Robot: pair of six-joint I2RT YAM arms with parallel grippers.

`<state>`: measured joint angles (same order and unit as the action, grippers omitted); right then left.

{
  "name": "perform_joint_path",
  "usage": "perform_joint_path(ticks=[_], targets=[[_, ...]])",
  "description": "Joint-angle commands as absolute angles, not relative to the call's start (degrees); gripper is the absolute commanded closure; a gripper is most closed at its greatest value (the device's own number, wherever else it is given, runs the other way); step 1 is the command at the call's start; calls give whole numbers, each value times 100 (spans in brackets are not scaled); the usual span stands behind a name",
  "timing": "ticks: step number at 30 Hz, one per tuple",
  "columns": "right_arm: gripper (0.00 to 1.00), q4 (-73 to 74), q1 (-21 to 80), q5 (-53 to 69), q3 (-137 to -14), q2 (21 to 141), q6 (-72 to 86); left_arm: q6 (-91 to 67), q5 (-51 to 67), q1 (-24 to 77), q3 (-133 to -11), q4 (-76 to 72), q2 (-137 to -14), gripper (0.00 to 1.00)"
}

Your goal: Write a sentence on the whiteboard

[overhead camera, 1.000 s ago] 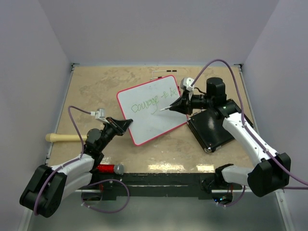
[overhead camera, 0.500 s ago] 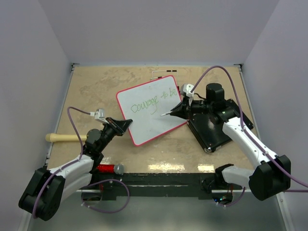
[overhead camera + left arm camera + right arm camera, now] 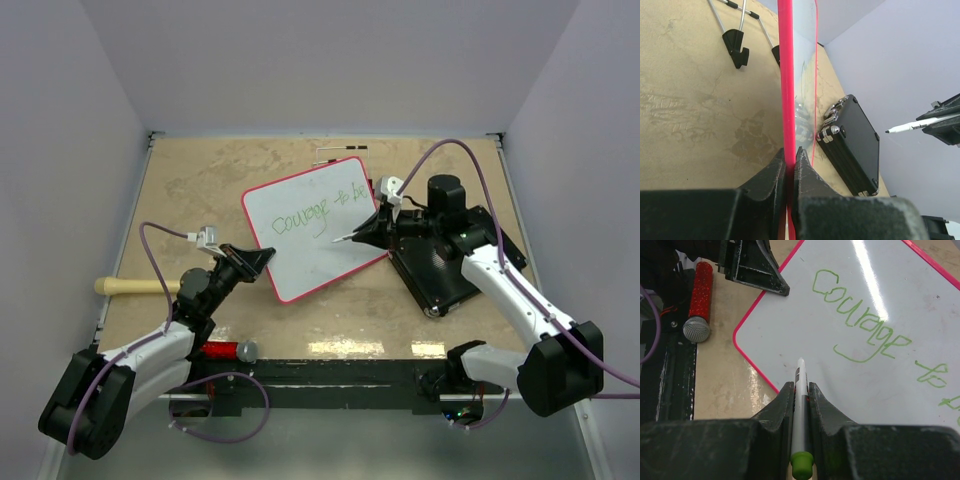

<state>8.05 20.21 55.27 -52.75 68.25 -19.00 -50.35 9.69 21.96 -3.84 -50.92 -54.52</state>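
table (image 3: 200,190): tan, marbled top that fills the middle of the overhead view, with pale walls on three sides.
whiteboard (image 3: 300,255): centre of the overhead view, turned at a slant so one corner points to the lower middle. It is glossy white with a thin red rim and rounded corners. The left wrist view shows it edge-on.
black case (image 3: 445,270): right of centre, just beside the whiteboard's right-hand rim. It lies flat and has metal corner fittings.
left gripper (image 3: 262,255): centre-left of the overhead view, fingers pressed together on the whiteboard's left rim. The red edge runs straight up between the pads in the left wrist view.
right gripper (image 3: 372,228): right of centre, above the whiteboard's right side, clamped on the marker.
wooden handle (image 3: 135,287): far left, lying across the table edge.
microphone (image 3: 225,351): lower left, red glittery body with a silver mesh head, beside the left arm's base.
marker (image 3: 345,237): white barrel with a green end cap, tip pointing left over the lower right of the board. In the left wrist view the tip stands apart from the board's face.
wire stand (image 3: 335,152): top centre, just beyond the board's upper corner, with black feet.
green writing (image 3: 860,330): "Courage to be", running along the board's upper half.
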Motion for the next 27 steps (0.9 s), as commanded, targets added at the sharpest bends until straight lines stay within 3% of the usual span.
perform_joint_path(ticks=[1,15,27], targets=[[100,510,2039,5748,-5186,6759,-1855,-4482,984,2250,-114,-5106,-5440,100],[100,457,2232,5793,-5203,6881,-1836,-4544,984,2285,-132,-5054,-5379,100],[100,1450,4033,4501,-6504,7673,-2786,-4579,923,2294,-114,-4737,-5133,100]])
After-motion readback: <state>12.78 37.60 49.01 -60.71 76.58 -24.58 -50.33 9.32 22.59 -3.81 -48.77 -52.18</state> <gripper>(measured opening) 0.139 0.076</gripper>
